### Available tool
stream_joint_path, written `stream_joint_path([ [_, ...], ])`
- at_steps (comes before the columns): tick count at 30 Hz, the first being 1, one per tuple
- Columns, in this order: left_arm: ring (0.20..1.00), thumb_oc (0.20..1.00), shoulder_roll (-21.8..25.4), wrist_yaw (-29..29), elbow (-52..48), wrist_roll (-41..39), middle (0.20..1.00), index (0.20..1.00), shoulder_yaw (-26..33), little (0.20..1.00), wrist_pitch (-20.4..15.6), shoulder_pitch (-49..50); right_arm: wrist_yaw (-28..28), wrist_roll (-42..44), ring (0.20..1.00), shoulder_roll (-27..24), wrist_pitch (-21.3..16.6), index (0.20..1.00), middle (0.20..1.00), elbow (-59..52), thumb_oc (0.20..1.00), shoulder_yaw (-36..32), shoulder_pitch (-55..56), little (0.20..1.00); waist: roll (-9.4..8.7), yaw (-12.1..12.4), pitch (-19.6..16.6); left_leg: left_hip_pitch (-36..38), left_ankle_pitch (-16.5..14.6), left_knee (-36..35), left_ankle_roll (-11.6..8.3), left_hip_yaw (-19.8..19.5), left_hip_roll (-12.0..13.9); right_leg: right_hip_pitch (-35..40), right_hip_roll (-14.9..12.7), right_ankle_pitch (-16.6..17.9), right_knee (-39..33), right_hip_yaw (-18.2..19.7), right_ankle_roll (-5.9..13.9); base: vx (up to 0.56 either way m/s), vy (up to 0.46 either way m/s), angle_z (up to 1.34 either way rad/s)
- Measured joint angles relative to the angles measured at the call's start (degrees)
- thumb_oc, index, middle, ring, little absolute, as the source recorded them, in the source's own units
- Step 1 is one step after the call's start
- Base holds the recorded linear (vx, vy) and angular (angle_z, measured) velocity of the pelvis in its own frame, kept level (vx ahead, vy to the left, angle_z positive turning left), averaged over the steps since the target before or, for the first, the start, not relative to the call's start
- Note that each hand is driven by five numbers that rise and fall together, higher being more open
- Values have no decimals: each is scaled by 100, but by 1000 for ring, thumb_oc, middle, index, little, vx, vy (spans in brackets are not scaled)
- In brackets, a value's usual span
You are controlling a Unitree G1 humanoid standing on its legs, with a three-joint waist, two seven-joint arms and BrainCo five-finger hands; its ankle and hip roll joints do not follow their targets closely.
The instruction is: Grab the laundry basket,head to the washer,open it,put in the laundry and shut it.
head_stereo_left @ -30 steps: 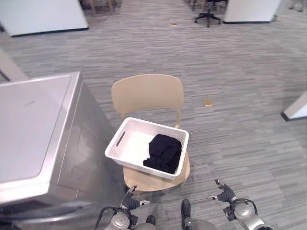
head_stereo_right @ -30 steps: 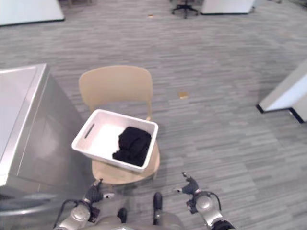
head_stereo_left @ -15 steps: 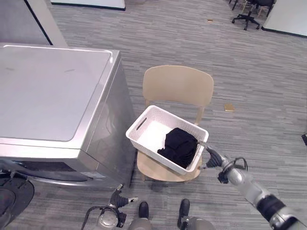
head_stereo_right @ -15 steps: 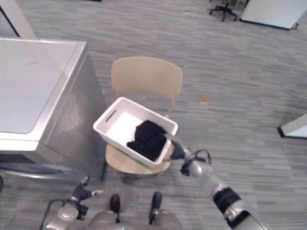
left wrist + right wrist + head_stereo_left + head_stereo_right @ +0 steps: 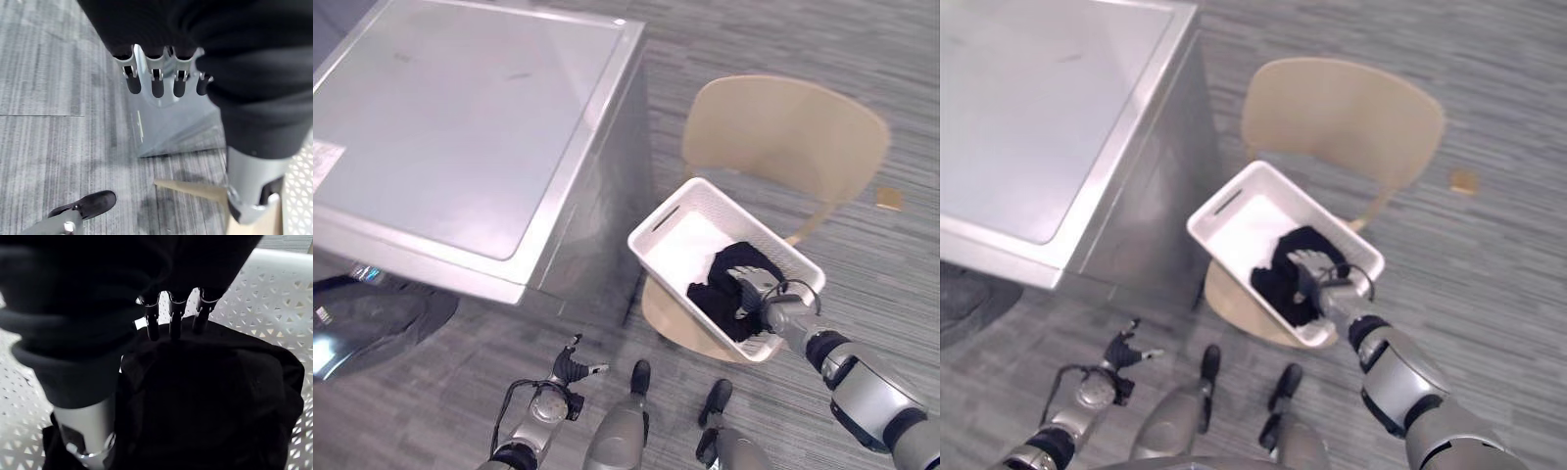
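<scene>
White plastic: 1 basket (image 5: 677, 243) on 1 chair (image 5: 783, 132); right hand (image 5: 1310, 269), fingers straight, over 1 black garment (image 5: 717, 289).

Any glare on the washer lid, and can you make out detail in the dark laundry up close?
Left eye view: the washer lid carries a soft, even sheen, no harsh hotspot. Right wrist view: the black laundry is a nearly flat dark mass with faint folds, against the bright white basket.

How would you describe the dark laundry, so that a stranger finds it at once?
Beside the big silver washer stands a pale wooden chair. On its seat sits a white perforated basket. The black clothing inside it, under the right hand, is the only dark item.
</scene>
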Motion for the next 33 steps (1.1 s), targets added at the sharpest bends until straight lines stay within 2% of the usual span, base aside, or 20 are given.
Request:
stream_joint_path([
  [4, 1000, 1000, -5, -13, -148, -4, 1000, 1000, -385, 1000, -22, -119, -34, -172, 1000, -9, 266, 1000, 1000, 763, 1000, -25, 5, 1000, 184, 156, 132, -239, 76, 11, -97, -304, -56, -81, -26, -43, 7, -286, -17, 10, -45, 36],
  [5, 1000, 1000, -7, -16, -212, -4, 1000, 1000, -403, 1000, -28, -125, -28, -173, 457, -21, 298, 457, 457, 780, 457, -50, 5, 457, 204, 142, 170, -249, 98, 1, -125, -341, -58, -74, -36, -52, 11, -350, -22, 1, -33, 25],
  [6, 1000, 1000, -6, -20, -232, -4, 1000, 1000, -413, 1000, -31, -121, -5, -169, 216, -17, 325, 216, 216, 779, 216, -110, 5, 216, 218, 185, 195, -252, 106, -1, -123, -350, -57, -70, -35, -53, 20, -366, -23, 18, -29, 19],
  [7, 1000, 1000, -6, -35, -225, -3, 1000, 1000, -432, 1000, -26, -115, 6, -139, 200, -14, 336, 200, 200, 751, 200, -256, 9, 200, 228, 202, 200, -257, 111, -3, -129, -387, -62, -60, -34, -60, 20, -391, -22, 20, -9, 23],
  [10, 1000, 1000, 0, -50, -205, 0, 1000, 1000, -421, 1000, -26, -103, 16, 664, 200, -86, 291, 200, 200, -20, 200, -864, 102, 200, 230, 141, 200, -214, 125, 1, -144, -501, -66, 37, -24, -89, 29, -511, -24, -91, 53, 15],
  [11, 1000, 1000, -3, -61, -176, 3, 1000, 1000, -379, 1000, -13, -103, 7, 1060, 200, -173, 227, 200, 200, -658, 200, -992, 277, 200, 228, 100, 201, -202, 125, 5, -144, -481, -62, 34, -36, -89, 65, -505, -25, -30, 24, -7],
  [16, 1000, 1000, 90, -76, -477, 4, 1000, 1000, 21, 1000, 50, 65, 134, 2611, 200, -216, -2, 200, 200, -2245, 200, -1902, 604, 200, 141, -200, 198, 103, 110, -43, -117, -136, -58, 79, -73, -75, 167, -108, -10, -3, 44, -35],
  [17, 1000, 1000, 118, -88, -550, 6, 1000, 1000, 58, 1000, 58, 81, 148, 3160, 200, -252, -188, 200, 200, -2486, 200, -2085, 635, 200, 106, -346, 190, 330, 108, -137, -116, -32, -47, 234, -66, -67, 136, -30, 5, 26, 20, -31],
  [21, 1000, 1000, 147, -128, -699, 11, 1000, 1000, 201, 1000, 59, 197, 209, 3954, 200, -230, -341, 200, 200, -3043, 200, -2316, 1025, 200, -126, -525, 32, 594, 108, -287, -117, 11, 4, 442, 10, -69, 38, 24, 8, 42, 46, -11],
  [22, 1000, 1000, 140, -153, -784, 13, 1000, 1000, 243, 1000, 66, 265, 290, 4313, 200, -254, -372, 200, 200, -3787, 200, -2506, 1439, 200, -197, -586, -13, 626, 114, -326, -109, 7, 18, 454, 30, -66, 32, 26, 3, 62, 86, -9],
  [24, 1000, 1000, 37, -148, -838, 14, 1000, 1000, 463, 1000, 111, 557, 505, 4599, 200, -234, -523, 200, 200, -4753, 200, -2470, 1816, 200, -200, -739, -74, 833, 119, -422, -102, 125, 16, 553, 25, -65, 30, 137, 4, 79, 102, -24],
  [26, 1000, 1000, 8, -148, -837, 13, 1000, 1000, 477, 1000, 119, 650, 581, 4766, 200, -228, -592, 200, 200, -4889, 200, -2484, 1863, 200, -205, -837, -198, 911, 99, -443, -105, 179, 0, 578, 20, -63, 30, 207, 8, 144, 126, -24],
  [27, 1000, 1000, -139, -132, -849, 12, 1000, 1000, 711, 1000, 126, 753, 669, 4897, 200, -277, -563, 200, 200, -5654, 200, -2556, 2247, 200, -200, -827, -216, 1118, 85, -535, -86, 245, 4, 694, 24, -64, 40, 279, 9, 108, 61, -28],
  [29, 1000, 1000, -242, -98, -847, 10, 1000, 1000, 873, 1000, 180, 943, 820, 5026, 200, -266, -689, 200, 200, -6473, 200, -2528, 2524, 200, -194, -850, -305, 1382, 53, -659, -54, 367, 14, 833, 32, -70, 39, 394, 17, 72, 21, -36],
  [31, 1000, 1000, -222, -59, -946, 8, 1000, 1000, 864, 1000, 236, 1186, 950, 5059, 200, -267, -943, 200, 200, -6970, 200, -2566, 2718, 200, -231, -943, -602, 1415, -17, -586, -10, 436, 11, 840, 17, -122, 124, 509, 69, 7, -33, -19],
  [33, 1000, 1000, -183, -26, -1114, 8, 1000, 1000, 857, 1000, 233, 1189, 1017, 5082, 200, -267, -1013, 200, 200, -7018, 200, -2613, 2747, 200, -292, -953, -675, 1443, -39, -535, 0, 417, 22, 828, -3, -253, 382, 576, 105, -122, -92, 11],
])
